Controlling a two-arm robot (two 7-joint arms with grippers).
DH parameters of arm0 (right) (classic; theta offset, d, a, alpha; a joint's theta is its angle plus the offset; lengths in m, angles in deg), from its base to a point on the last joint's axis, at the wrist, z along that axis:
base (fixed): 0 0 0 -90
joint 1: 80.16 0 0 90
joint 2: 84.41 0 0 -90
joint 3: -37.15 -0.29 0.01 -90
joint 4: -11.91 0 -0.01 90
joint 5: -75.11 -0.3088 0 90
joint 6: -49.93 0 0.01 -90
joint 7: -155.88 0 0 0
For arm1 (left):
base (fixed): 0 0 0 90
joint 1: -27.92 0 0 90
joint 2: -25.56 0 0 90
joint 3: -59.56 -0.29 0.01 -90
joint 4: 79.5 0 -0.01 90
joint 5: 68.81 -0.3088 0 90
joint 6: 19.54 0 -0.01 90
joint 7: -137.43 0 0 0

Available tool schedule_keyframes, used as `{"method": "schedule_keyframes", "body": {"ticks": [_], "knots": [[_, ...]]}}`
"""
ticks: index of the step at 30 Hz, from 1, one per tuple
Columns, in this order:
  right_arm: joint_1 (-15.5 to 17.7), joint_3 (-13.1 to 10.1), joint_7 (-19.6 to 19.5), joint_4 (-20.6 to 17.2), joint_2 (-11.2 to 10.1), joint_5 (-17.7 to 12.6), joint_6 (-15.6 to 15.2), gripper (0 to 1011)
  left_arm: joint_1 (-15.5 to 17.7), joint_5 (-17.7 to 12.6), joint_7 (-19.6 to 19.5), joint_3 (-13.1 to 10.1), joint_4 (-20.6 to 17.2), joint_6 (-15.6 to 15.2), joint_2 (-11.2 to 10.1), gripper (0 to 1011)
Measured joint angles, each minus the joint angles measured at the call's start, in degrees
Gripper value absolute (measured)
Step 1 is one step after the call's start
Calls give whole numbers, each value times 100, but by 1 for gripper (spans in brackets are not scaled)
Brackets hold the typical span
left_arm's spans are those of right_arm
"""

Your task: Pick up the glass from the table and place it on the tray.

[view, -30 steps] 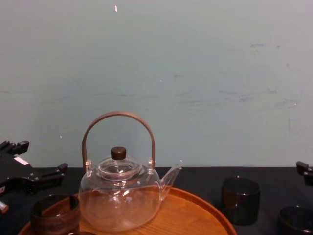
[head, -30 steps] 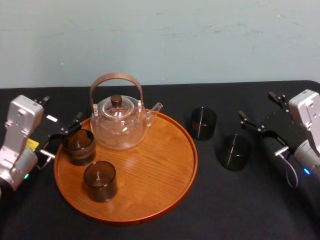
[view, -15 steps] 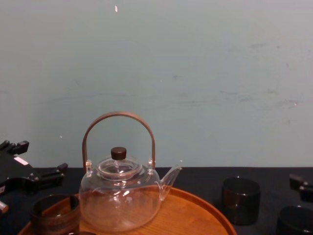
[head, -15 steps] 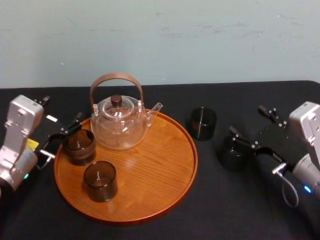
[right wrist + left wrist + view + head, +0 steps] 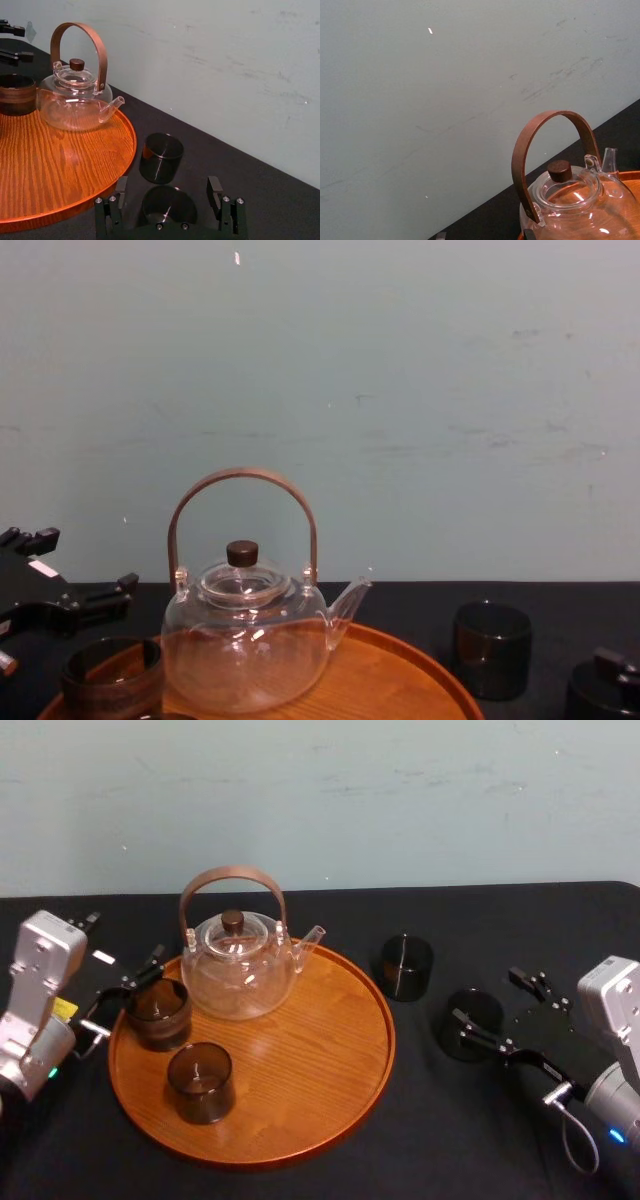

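Two dark glasses stand on the black table (image 5: pixel 430 1150), right of the round wooden tray (image 5: pixel 330 1120). The nearer glass (image 5: pixel 466 1025) (image 5: pixel 167 204) is close to my right gripper (image 5: pixel 487 997) (image 5: pixel 167 185), which is open with one finger over the glass. The farther glass (image 5: pixel 406 966) (image 5: pixel 160 157) stands free by the tray's rim. My left gripper (image 5: pixel 125 1000) (image 5: pixel 78 562) is open at the tray's left edge, beside a brown glass (image 5: pixel 157 1012) that rests on the tray.
A clear glass teapot (image 5: pixel 238 965) (image 5: pixel 245 640) with a brown hoop handle stands at the back of the tray. Another brown glass (image 5: pixel 200 1082) sits at the tray's front left. The tray's middle and right are bare wood. A pale wall rises behind the table.
My right gripper has come down and forward so that its open fingers are now near and above the nearer glass on the table. The left gripper, the tray and the glasses have stayed put.
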Motion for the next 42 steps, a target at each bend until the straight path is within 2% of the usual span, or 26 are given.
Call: {"method": "schedule_keyframes", "body": {"ticks": [17, 42], "knots": [[229, -284, 136, 190, 224, -92, -15, 1002, 0, 0, 0, 0, 0, 0, 0, 1002], [43, -406, 629, 882, 682, -59, -58, 1002, 0, 0, 0, 0, 0, 0, 0, 1001]]}}
